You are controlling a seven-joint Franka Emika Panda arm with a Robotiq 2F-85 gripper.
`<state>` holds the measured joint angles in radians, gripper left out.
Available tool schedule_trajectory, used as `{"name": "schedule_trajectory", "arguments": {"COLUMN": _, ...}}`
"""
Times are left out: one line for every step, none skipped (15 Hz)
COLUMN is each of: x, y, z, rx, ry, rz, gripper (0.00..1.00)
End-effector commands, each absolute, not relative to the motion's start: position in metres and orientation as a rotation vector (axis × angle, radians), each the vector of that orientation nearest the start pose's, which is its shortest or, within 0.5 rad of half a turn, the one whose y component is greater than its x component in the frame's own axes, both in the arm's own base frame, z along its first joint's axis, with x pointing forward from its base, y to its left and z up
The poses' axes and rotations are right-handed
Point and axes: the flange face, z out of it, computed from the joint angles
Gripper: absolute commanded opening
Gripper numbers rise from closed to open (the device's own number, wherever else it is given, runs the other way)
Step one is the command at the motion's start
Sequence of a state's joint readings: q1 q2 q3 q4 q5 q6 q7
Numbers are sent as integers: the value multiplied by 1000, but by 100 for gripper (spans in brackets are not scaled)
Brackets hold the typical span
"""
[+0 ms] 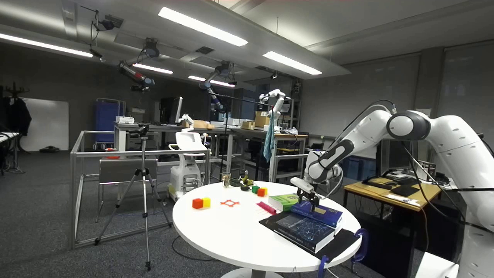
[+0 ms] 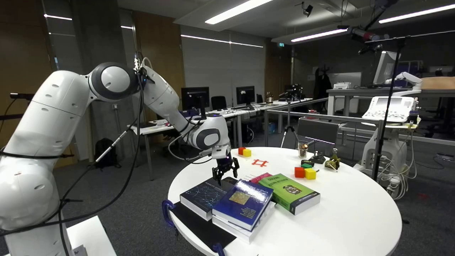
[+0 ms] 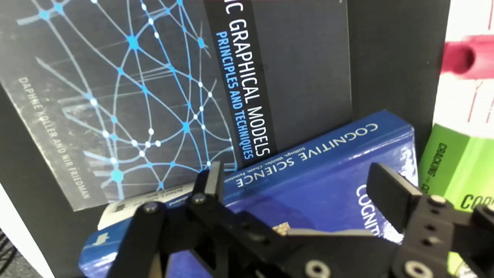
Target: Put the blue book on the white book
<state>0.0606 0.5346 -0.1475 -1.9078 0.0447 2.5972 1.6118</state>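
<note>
The blue book [image 2: 245, 204] lies flat on top of the white book [image 2: 231, 230], turned slightly against it. The white book is mostly hidden under it. In the wrist view the blue book [image 3: 301, 193] shows its brighter blue spine, and a pale corner of the white book [image 3: 119, 212] sticks out beside it. In an exterior view the blue book [image 1: 318, 213] lies behind the dark book. My gripper [image 3: 297, 185] is open and empty, with its fingers apart over the blue book's spine side. It also shows in both exterior views [image 1: 307, 204] [image 2: 227, 177], and in one of them it stands above the books.
A thick dark book [image 2: 206, 195] lies beside the stack on a black mat [image 2: 204, 225]. A green book [image 2: 289, 192] lies on the stack's far side. A pink roll [image 1: 268, 207], coloured cubes [image 2: 304, 172] and a glass [image 2: 302, 149] stand around. Blue clamps [image 1: 361, 244] grip the table edge.
</note>
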Motion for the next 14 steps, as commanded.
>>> {"name": "schedule_trajectory", "arguments": {"x": 651, "y": -54, "z": 242, "rx": -2223, "ry": 2084, "rz": -214, "gripper": 100}}
{"name": "schedule_trajectory", "arguments": {"x": 652, "y": -54, "z": 240, "rx": -2274, "ry": 2015, "rz": -204, "gripper": 100}}
{"name": "schedule_trajectory", "arguments": {"x": 652, "y": -55, "z": 238, "rx": -2323, "ry": 1950, "rz": -194, "gripper": 100}}
{"name": "schedule_trajectory", "arguments": {"x": 653, "y": -55, "z": 235, "rx": -2374, "ry": 1882, "rz": -177, "gripper": 100}}
{"name": "schedule_trajectory", "arguments": {"x": 654, "y": -56, "z": 233, "rx": -2411, "ry": 1824, "rz": -160, "gripper": 100}}
{"name": "schedule_trajectory", "arguments": {"x": 654, "y": -57, "z": 230, "rx": -2442, "ry": 1769, "rz": -139, "gripper": 100}}
{"name": "schedule_trajectory", "arguments": {"x": 655, "y": -58, "z": 227, "rx": -2463, "ry": 1729, "rz": -128, "gripper": 100}}
{"name": "schedule_trajectory", "arguments": {"x": 656, "y": -59, "z": 224, "rx": -2483, "ry": 1687, "rz": -115, "gripper": 100}}
{"name": "schedule_trajectory", "arguments": {"x": 657, "y": -60, "z": 222, "rx": -2496, "ry": 1655, "rz": -100, "gripper": 100}}
{"name": "schedule_trajectory", "arguments": {"x": 658, "y": -61, "z": 218, "rx": -2503, "ry": 1626, "rz": -77, "gripper": 100}}
{"name": "schedule_trajectory", "arguments": {"x": 659, "y": -61, "z": 215, "rx": -2504, "ry": 1607, "rz": -59, "gripper": 100}}
{"name": "schedule_trajectory", "arguments": {"x": 661, "y": -62, "z": 211, "rx": -2504, "ry": 1590, "rz": -31, "gripper": 100}}
{"name": "schedule_trajectory", "arguments": {"x": 662, "y": -63, "z": 209, "rx": -2506, "ry": 1577, "rz": -4, "gripper": 100}}
{"name": "schedule_trajectory", "arguments": {"x": 663, "y": -64, "z": 207, "rx": -2509, "ry": 1564, "rz": 21, "gripper": 100}}
